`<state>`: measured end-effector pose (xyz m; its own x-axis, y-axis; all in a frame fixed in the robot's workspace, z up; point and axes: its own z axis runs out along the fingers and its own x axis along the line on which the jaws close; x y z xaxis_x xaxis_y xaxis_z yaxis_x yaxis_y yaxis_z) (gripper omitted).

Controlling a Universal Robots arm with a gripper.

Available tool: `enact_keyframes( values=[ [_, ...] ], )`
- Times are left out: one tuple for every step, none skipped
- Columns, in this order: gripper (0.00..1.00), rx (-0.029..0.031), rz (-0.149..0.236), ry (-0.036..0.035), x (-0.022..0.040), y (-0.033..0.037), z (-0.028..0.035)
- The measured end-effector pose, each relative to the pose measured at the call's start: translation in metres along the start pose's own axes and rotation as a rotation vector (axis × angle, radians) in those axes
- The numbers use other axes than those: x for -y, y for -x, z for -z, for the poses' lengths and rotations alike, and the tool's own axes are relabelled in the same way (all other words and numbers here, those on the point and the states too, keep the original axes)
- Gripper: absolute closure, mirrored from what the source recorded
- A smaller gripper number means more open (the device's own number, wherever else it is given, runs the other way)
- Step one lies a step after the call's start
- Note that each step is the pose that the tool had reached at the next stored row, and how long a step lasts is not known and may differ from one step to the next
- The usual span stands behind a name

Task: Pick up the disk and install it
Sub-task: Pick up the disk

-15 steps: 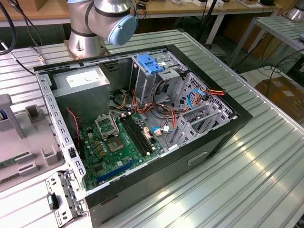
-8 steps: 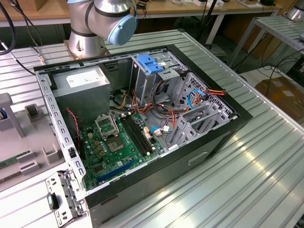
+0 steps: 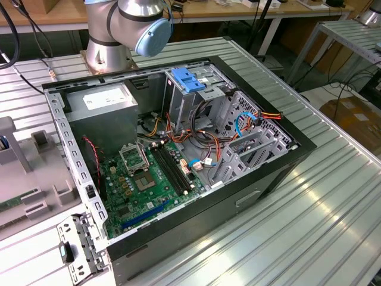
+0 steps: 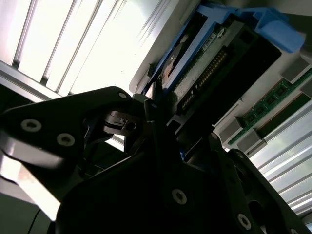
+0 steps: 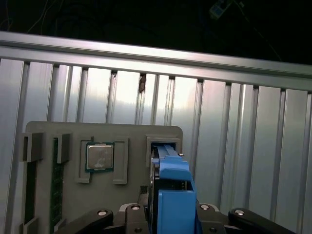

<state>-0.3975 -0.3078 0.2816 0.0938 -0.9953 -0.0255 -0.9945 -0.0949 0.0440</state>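
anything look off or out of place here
Nothing stands out: the disk stands on edge, held in the gripper at the grey parts tray, and the open computer case lies flat with no visible damage.

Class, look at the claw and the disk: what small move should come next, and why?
Probably a short, straight pull drawing the disk out of its slot, provided the grip is firm: the claw sits around the disk, whose far end stands in the grey tray.
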Motion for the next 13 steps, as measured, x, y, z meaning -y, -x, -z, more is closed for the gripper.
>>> enact_keyframes(
  values=[
    [0.63,0.0,0.0,0.0001,0.0,0.0,0.0003],
    [0.63,0.0,0.0,0.0003,0.0,0.0,0.0007],
    [0.63,-0.0001,0.0,0.0003,-0.0001,0.0,0.0012],
    [0.63,0.0,0.0,0.0001,-0.0001,0.0,0.0016],
    [0.63,0.0,0.0,0.0001,-0.0001,0.0001,0.0022],
    [0.63,-0.0001,0.0,0.0002,-0.0001,0.0001,0.0031],
    [0.63,-0.0001,0.0,0.0001,-0.0001,0.0001,0.0038],
    [0.63,-0.0001,0.0,0.0002,-0.0002,0.0001,0.0046],
    [0.63,-0.0001,0.0,0.0002,-0.0002,0.0001,0.0049],
    [0.63,0.0,0.0,0.0002,-0.0002,0.0001,0.0055],
    [0.63,-0.0001,0.0,0.0001,-0.0002,0.0001,0.0059],
    [0.63,-0.0001,0.0,0.0002,-0.0003,0.0002,0.0064],
    [0.63,0.0,0.0,0.0002,-0.0003,0.0002,0.0072]
  ],
)
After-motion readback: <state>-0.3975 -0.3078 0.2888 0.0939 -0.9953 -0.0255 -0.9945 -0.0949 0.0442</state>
